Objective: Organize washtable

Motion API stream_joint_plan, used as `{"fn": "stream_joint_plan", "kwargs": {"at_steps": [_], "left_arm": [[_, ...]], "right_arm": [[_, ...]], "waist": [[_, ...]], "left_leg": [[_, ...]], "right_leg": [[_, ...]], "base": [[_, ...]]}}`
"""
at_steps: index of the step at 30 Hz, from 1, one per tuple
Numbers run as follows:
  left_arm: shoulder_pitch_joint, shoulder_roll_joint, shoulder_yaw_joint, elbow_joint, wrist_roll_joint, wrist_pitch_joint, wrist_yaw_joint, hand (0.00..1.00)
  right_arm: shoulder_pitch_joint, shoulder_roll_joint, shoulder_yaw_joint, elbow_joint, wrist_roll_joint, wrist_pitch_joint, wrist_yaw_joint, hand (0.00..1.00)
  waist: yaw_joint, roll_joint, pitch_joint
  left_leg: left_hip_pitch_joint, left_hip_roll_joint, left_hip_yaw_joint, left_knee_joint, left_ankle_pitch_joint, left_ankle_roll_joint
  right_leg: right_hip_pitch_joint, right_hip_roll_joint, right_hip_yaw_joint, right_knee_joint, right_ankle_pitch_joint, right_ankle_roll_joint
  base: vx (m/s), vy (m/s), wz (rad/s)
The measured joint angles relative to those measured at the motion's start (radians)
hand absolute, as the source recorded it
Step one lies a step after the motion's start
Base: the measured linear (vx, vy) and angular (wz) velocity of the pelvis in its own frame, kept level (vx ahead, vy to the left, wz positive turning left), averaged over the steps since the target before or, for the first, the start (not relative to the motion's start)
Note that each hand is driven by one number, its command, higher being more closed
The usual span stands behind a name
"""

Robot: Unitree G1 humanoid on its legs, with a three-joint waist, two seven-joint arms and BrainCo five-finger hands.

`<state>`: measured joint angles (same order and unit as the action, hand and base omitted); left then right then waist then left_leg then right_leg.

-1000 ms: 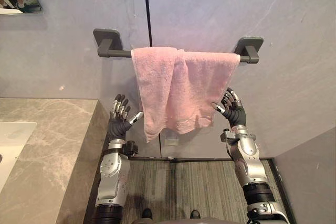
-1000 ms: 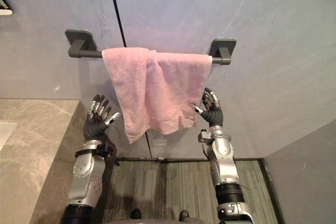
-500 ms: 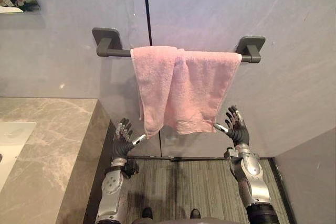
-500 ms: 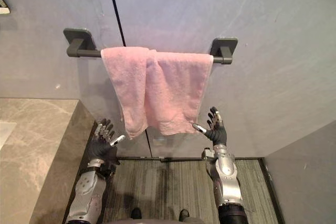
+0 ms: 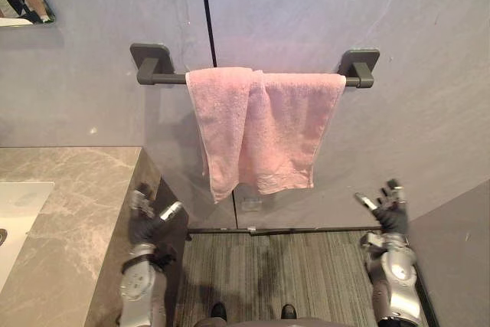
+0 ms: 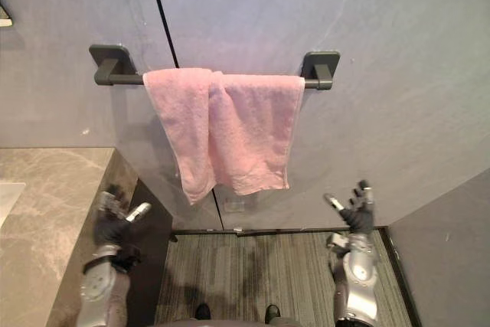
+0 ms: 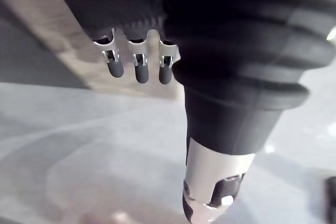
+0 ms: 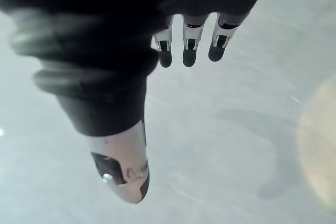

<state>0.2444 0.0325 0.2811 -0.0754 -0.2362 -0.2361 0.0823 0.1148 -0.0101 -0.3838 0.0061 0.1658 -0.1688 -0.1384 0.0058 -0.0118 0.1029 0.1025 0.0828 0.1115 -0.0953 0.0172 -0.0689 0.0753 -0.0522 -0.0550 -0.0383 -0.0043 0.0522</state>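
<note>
I see the pink towel point(image 5: 260, 132) draped over the dark rail point(image 5: 172, 79) on the wall. My left hand point(image 5: 145, 225) hangs low beside the bench point(image 5: 69, 212) and my right hand point(image 5: 392, 217) is well apart from it. Both are released, fingers straight, holding nothing.

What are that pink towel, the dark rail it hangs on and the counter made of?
The pink towel looks like cotton terry: fuzzy nap, soft folds. The dark rail seems matte-coated metal, possibly plastic: smooth, even, no shine. The counter looks like grey-brown marble or imitation stone, given its pale veins.
</note>
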Motion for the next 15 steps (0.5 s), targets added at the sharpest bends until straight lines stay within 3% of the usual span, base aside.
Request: {"fn": "stream_joint_plan", "kwargs": {"at_steps": [5,10,15], "left_arm": [[-0.001,-0.013,0.081,-0.241,-0.009,-0.043,0.033,0.0],[-0.052,-0.01,0.122,-0.437,-0.01,-0.102,0.039,0.0],[-0.081,0.015,0.062,-0.581,-0.134,-0.146,0.025,0.0]], "right_arm": [[-0.03,-0.013,-0.05,-0.244,0.001,-0.026,-0.02,0.0],[-0.108,-0.056,-0.04,-0.411,0.025,-0.092,-0.013,0.0],[-0.224,-0.099,0.122,-0.552,0.181,-0.178,0.061,0.0]], "waist": [[-0.022,0.009,-0.003],[-0.032,0.021,-0.007],[-0.041,0.035,-0.017]], "left_leg": [[0.017,0.0,0.005,0.0,-0.003,0.0],[0.039,0.001,0.013,0.0,-0.005,-0.001],[0.051,0.005,0.03,0.0,-0.012,-0.003]], "right_leg": [[0.012,0.002,0.002,0.001,0.0,0.0],[0.025,0.006,0.01,0.002,0.001,0.0],[0.025,0.011,0.03,0.001,0.001,0.0]], "base": [[-0.02,-0.004,-0.04],[-0.03,-0.008,-0.06],[-0.02,-0.004,-0.1]]}}
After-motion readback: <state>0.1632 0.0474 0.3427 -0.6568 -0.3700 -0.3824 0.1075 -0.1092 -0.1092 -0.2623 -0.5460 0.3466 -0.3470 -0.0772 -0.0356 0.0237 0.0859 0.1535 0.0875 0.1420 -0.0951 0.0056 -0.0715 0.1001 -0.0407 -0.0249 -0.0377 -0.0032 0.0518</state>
